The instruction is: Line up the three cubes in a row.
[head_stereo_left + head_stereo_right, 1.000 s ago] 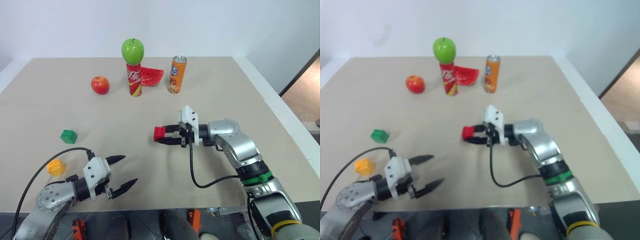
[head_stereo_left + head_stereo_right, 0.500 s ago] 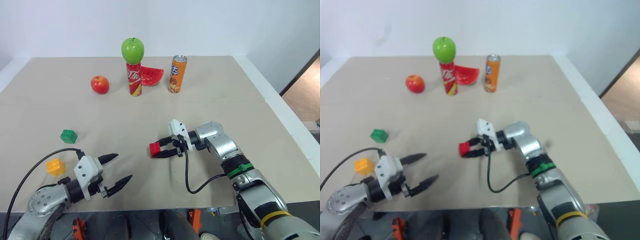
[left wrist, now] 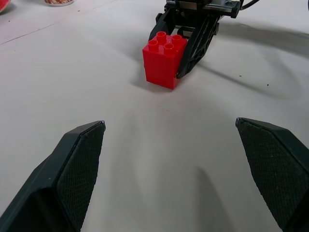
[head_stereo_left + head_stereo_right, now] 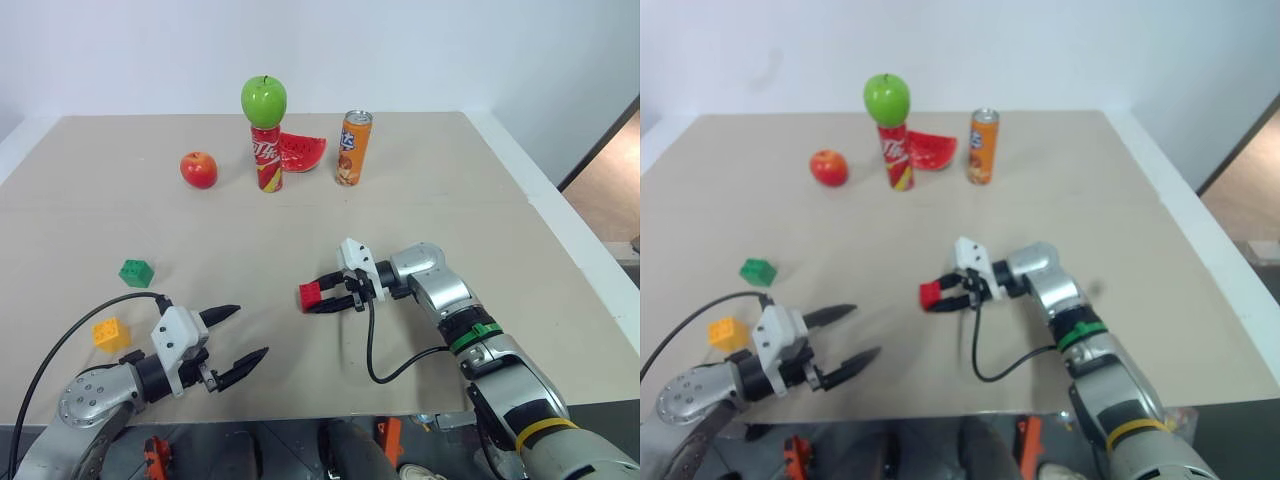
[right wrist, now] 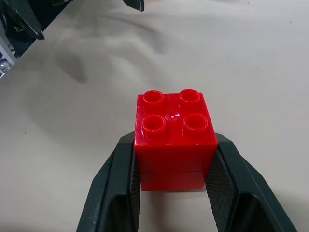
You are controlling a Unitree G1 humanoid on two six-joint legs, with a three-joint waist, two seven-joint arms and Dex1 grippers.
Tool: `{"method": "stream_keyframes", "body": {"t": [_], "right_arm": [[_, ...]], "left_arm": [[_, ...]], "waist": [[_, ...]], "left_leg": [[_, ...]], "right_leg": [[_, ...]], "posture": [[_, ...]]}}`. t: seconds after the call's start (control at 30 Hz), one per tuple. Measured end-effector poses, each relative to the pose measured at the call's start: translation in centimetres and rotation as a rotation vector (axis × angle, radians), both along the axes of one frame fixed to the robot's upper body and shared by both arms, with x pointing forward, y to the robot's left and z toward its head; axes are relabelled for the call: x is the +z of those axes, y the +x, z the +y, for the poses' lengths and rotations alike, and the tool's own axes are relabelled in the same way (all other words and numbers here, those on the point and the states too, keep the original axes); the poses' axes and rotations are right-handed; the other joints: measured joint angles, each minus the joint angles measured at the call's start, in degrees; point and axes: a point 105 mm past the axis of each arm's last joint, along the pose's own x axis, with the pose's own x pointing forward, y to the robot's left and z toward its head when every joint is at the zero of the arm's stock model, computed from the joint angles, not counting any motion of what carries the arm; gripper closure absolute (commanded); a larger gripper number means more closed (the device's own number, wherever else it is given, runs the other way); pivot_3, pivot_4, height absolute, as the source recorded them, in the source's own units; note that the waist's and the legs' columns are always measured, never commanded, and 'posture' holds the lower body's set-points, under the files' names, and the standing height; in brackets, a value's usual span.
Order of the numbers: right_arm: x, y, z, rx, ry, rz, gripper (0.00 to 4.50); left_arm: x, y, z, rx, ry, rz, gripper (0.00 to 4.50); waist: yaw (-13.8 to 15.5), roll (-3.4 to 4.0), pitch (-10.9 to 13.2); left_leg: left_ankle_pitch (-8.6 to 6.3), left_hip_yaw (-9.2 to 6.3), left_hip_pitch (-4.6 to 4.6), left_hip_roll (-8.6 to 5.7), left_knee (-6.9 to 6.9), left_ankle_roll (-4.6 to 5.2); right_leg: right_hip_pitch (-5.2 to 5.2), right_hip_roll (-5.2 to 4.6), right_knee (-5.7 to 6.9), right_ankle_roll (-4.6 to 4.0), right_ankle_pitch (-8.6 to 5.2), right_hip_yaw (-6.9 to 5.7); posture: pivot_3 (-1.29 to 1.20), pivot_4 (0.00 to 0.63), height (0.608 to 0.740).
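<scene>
The right gripper (image 4: 322,297), pinching the red cube (image 4: 309,295), has lowered it to the table (image 4: 430,215) mid-scene, release seemingly next; the left gripper (image 4: 237,337) waits spread.

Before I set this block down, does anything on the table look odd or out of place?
Only one thing: a green apple is balanced on top of an upright red can at the far side, where a knock could topple it. Nothing looks spilled or damaged.

Light was bright and even; soft shadows lay on the desk (image 4: 450,200); the right eye view looked slightly blurred.
</scene>
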Motion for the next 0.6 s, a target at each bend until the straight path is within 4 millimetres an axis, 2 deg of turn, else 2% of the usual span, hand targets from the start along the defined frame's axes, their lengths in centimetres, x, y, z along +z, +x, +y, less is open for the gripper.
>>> {"method": "stream_keyframes", "body": {"t": [0.1,0.17,0.2,0.23,0.37,0.4,0.5,0.6], "right_arm": [[-0.1,0.0,-0.1,0.009,-0.01,-0.009,3.25],[-0.2,-0.1,-0.2,0.016,-0.011,-0.022,2.2],[-0.3,-0.1,-0.3,0.016,-0.018,-0.018,1.98],[-0.4,-0.1,-0.3,0.015,-0.023,-0.014,1.48],[-0.6,0.0,-0.6,0.011,-0.032,-0.009,0.16],[-0.5,0.0,-0.7,0.01,-0.031,-0.01,0.02],[0.0,0.0,-0.7,0.007,-0.015,-0.021,0.02],[1.6,0.0,-0.5,-0.001,0.04,-0.053,0.02]], "left_arm": [[0.0,0.0,0.0,-0.002,0.003,0.0,0.0],[0.0,0.0,0.0,-0.003,0.003,0.0,0.0],[0.0,0.0,0.0,-0.004,0.004,-0.001,0.0],[0.0,0.0,0.0,-0.004,0.006,-0.001,0.0],[-0.1,0.0,0.0,-0.003,0.016,-0.003,0.0],[-0.1,0.0,0.0,-0.003,0.019,-0.004,0.0],[-0.1,0.1,0.1,0.007,0.019,-0.008,0.0],[0.4,0.6,0.6,0.071,-0.001,-0.034,0.0]], "waist": [[0.01,0.0,0.0],[0.01,0.0,0.0],[0.02,0.0,0.0],[0.02,0.0,0.0],[0.01,0.0,0.0],[0.01,0.0,0.0],[0.01,0.0,0.0],[0.01,0.0,0.0]], "left_leg": [[0.0,0.0,0.0,0.0,0.0,0.0],[0.0,0.0,0.0,0.0,0.0,0.0],[0.0,0.0,0.0,0.0,0.0,0.0],[0.0,0.01,0.0,-0.01,0.01,0.0],[0.0,0.02,0.01,0.0,0.01,0.0],[0.0,0.02,0.01,0.0,0.01,0.0],[0.0,0.02,0.01,0.01,0.0,0.0],[0.0,0.02,0.0,0.02,0.01,0.0]], "right_leg": [[0.0,0.0,0.0,0.0,0.0,-0.01],[0.01,0.0,0.0,0.0,0.0,0.0],[0.01,-0.01,0.0,0.0,0.0,-0.01],[0.01,-0.01,0.0,0.0,0.0,0.0],[0.0,-0.01,0.0,0.0,0.0,0.02],[0.0,0.0,0.0,-0.01,0.0,0.01],[-0.01,0.01,0.01,-0.02,0.01,0.02],[-0.01,0.0,0.01,-0.01,0.01,0.02]], "posture": [[0.0,0.15,0.74],[0.0,0.15,0.74],[0.0,0.15,0.74],[0.0,0.15,0.74],[0.0,0.15,0.74],[0.0,0.15,0.74],[0.0,0.15,0.74],[0.0,0.15,0.74]]}}
